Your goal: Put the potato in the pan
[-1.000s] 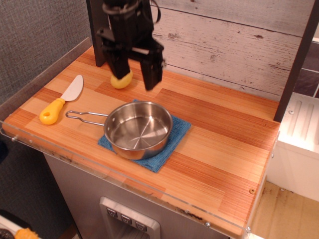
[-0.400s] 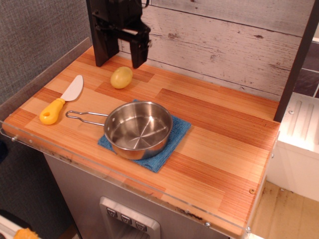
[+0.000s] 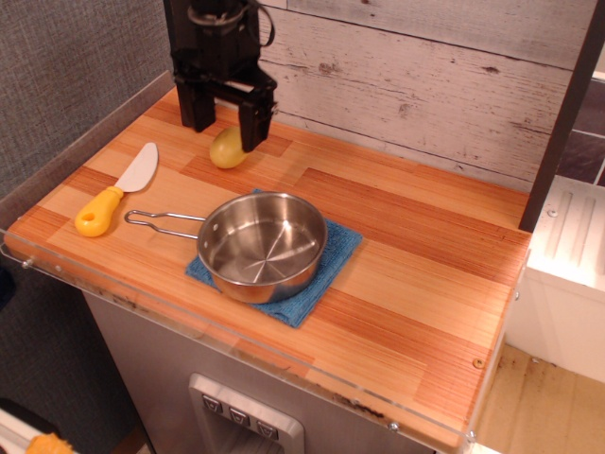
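observation.image | potato point(image 3: 227, 148) on counter, between spread gripper point(image 3: 227, 120) fingers

The gripper point(image 3: 227, 121) now sits lower than it did a moment ago, when it hung raised toward 12 o'clock near the back wall. Its open fingers point(image 3: 253, 128) again reach down around the potato point(image 3: 227, 148), one covering the potato's 2 o'clock edge. A second ago it stood lower and farther toward 3 o'clock.
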Robot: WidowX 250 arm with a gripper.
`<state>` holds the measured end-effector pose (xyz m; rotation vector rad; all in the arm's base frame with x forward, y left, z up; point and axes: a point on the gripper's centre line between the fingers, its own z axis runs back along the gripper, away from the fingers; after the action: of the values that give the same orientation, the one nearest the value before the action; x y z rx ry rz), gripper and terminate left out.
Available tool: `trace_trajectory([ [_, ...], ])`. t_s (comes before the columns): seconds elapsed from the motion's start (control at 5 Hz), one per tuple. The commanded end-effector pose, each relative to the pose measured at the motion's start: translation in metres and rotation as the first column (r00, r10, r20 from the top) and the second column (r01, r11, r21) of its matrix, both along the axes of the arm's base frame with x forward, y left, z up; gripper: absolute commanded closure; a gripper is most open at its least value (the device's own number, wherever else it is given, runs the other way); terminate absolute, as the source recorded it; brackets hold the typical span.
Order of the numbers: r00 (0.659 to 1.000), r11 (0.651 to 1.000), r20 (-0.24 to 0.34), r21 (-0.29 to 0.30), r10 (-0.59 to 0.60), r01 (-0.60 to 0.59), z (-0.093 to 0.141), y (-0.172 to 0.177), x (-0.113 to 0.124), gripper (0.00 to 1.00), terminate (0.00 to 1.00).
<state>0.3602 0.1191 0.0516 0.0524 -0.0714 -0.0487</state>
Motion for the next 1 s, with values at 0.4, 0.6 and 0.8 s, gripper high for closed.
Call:
trace_trajectory([
  [0.4,0.997,0.997,0.034,0.021,0.068,-0.068,-0.013,0.021,0.008,0.0,0.0],
  [0.6,0.997,0.997,0.037,0.024,0.067,-0.068,-0.015,0.017,0.009,0.0,0.0],
  [0.8,0.997,0.997,0.039,0.018,0.073,-0.074,-0.017,0.014,0.009,0.0,0.0],
])
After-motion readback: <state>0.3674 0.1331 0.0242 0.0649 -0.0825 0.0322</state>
